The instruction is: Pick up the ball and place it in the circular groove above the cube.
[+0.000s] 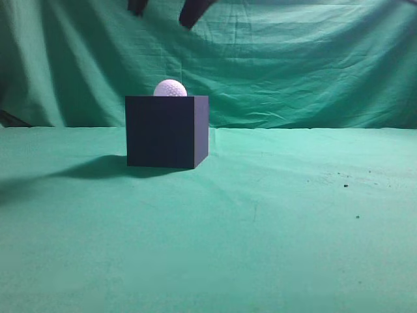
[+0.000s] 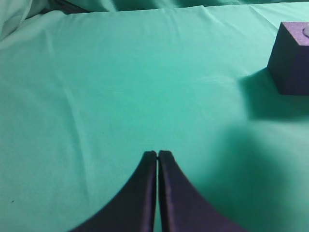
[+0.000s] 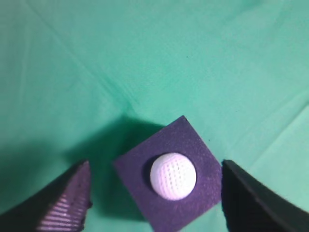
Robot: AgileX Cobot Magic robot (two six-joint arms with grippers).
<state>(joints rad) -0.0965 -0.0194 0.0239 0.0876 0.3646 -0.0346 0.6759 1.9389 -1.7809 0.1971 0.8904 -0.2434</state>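
One green cloth covers everything; left claw pressed closed, empty; right claw spread wide, empty.

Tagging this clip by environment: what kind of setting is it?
Probably a staged lab or data-collection bench, not a home: green cloth covers both tabletop and backdrop, and the only props are a dark cube with a golf ball on top.

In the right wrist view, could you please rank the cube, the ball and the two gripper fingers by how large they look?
1. The cube, largest.
2. The right-hand finger and left-hand finger of the right gripper: both cropped by the frame and nearer the camera, so not ranked against each other.
3. The ball, smallest.
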